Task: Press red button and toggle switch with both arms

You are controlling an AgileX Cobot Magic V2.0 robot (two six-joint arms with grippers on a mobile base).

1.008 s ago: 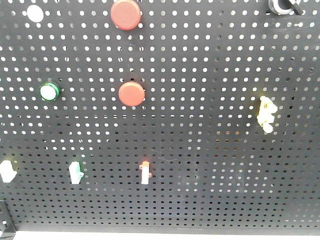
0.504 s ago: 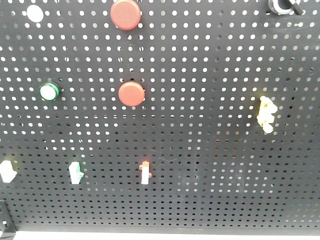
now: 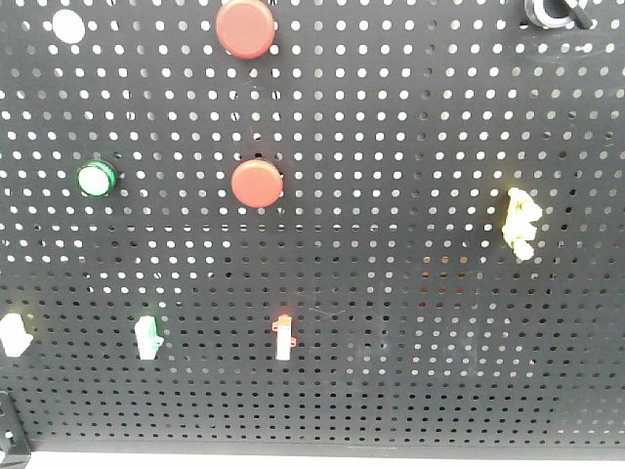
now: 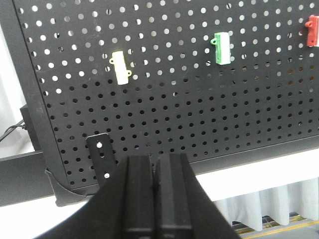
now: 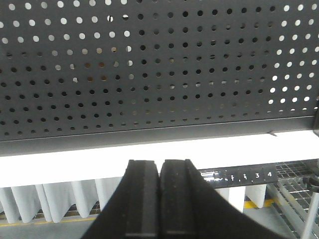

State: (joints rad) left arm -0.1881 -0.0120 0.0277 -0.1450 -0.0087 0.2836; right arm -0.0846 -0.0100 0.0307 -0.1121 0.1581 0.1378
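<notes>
The red button (image 3: 257, 184) sat mounted on the black pegboard (image 3: 410, 147), at mid-height and left of centre in the front view; a second red button (image 3: 245, 27) stood directly above it at the board's top edge. Which of the two the task meant could not be told. Neither button appeared in either wrist view, so both lay above and beyond each gripper's field.

The toggle switches ran in a lower row: a red-tipped switch (image 3: 283, 337), a green switch (image 3: 146, 337) and a pale switch (image 3: 13, 334), each with its long axis upright against the board. A yellow fitting (image 3: 520, 223) stood apart at the right.

The left gripper (image 4: 155, 172) was closed, jaws pressed together with nothing between them. Ahead of it and upward lay the pale switch (image 4: 120, 67); the green switch (image 4: 223, 48) was ahead and to its right, the red one (image 4: 312, 31) farther right.

The right gripper (image 5: 159, 174) was likewise closed and empty. It faced only the bare lower margin of the pegboard (image 5: 149, 74) and its frame; no control showed ahead of it.

Judgement: the left arm was the nearer to the switch row and should travel forward and up. The right arm would need a greater rise to reach a button.
</notes>
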